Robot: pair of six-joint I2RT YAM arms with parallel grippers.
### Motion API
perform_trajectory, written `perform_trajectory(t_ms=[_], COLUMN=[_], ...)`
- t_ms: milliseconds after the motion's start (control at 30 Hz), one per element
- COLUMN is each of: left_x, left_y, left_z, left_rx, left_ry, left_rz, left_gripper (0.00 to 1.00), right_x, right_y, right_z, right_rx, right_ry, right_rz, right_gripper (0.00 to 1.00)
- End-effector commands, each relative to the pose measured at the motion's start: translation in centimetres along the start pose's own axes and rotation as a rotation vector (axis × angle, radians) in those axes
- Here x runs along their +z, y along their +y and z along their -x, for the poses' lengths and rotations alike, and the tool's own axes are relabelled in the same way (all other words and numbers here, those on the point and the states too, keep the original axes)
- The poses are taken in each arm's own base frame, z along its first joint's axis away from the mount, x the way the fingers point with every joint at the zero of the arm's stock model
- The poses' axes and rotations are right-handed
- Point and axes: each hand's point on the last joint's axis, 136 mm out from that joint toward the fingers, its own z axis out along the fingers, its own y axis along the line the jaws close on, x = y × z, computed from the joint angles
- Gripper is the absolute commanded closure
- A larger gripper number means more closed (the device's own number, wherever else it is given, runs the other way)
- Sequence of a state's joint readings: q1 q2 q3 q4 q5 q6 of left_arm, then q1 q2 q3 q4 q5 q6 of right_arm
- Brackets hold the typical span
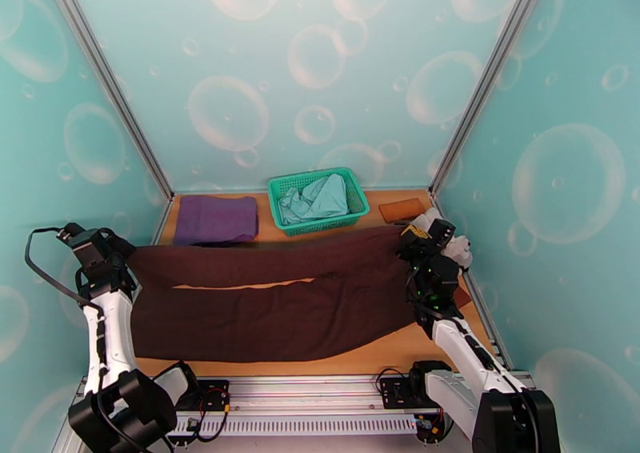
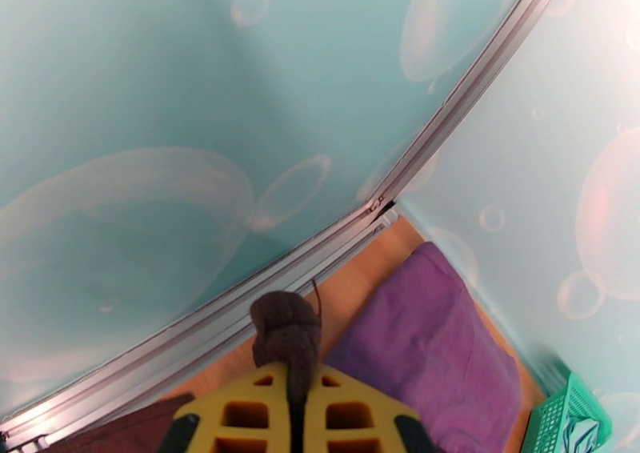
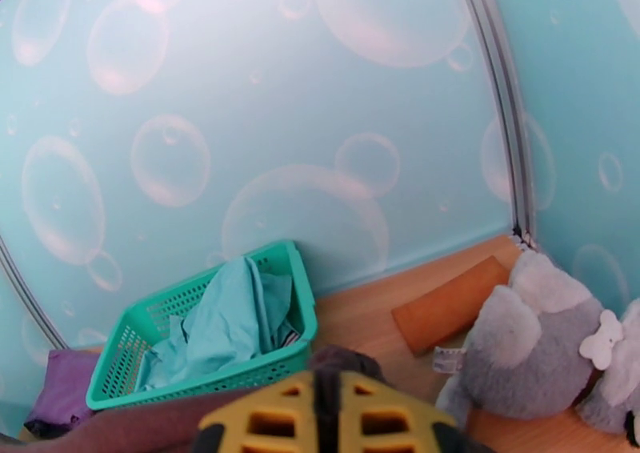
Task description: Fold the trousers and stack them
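The dark brown trousers [image 1: 276, 294] lie spread sideways across the table, both legs running to the left. My left gripper [image 1: 120, 256] is shut on the far leg's end at the left edge; a bunch of brown fabric [image 2: 286, 336] sticks up between its yellow fingers [image 2: 240, 410]. My right gripper [image 1: 412, 242] is shut on the waist end at the right, with brown cloth [image 3: 340, 362] pinched between its yellow fingers [image 3: 264, 422].
A green mesh basket [image 1: 298, 218] with a pale teal garment [image 1: 316, 198] stands at the back centre. A folded purple cloth [image 1: 216, 218] lies back left. An orange-brown pad [image 1: 402, 209] and a grey plush toy [image 3: 528, 342] sit at the back right, close to my right gripper.
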State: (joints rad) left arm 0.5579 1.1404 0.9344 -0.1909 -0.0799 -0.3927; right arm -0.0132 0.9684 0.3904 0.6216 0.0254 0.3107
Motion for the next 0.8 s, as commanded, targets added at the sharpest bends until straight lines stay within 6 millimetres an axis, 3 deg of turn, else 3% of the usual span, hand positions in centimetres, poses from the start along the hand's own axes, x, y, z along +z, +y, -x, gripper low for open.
perform_trajectory(t_ms=[0, 67, 200, 300, 567, 733, 767], left_x=[0.9, 1.6, 1.7, 1.0, -1.8, -4.4, -5.0], left_y=[-1.0, -0.3, 3.4, 5.5, 10.1, 11.7, 12.0], left_z=[3.5, 2.7, 1.0, 0.2, -3.5, -4.2, -4.3], left_rx=[0.035, 0.057, 0.038, 0.046, -0.112, -0.226, -0.253], left_ry=[-0.12, -0.109, -0.11, -0.111, -0.072, -0.1, -0.109], left_rz=[-0.029, 0.0, 0.131, 0.224, 0.334, 0.341, 0.344], left_gripper=[1.0, 1.0, 1.0, 1.0, 1.0, 1.0, 1.0], right_x=[-0.5, -1.1, -2.7, -4.2, -6.1, -7.3, -7.6], right_y=[0.3, 0.8, 1.6, 0.9, -2.5, -3.5, -3.5], right_z=[1.2, 1.0, -0.2, -1.3, -5.1, -6.5, -6.6], right_rx=[-0.012, 0.0, 0.008, 0.041, 0.053, 0.108, 0.123], right_ry=[-0.04, -0.044, -0.032, -0.033, 0.047, 0.074, 0.072], right_rz=[0.019, 0.055, 0.122, 0.106, -0.048, -0.092, -0.09], right_gripper=[1.0, 1.0, 1.0, 1.0, 0.97, 0.94, 0.88])
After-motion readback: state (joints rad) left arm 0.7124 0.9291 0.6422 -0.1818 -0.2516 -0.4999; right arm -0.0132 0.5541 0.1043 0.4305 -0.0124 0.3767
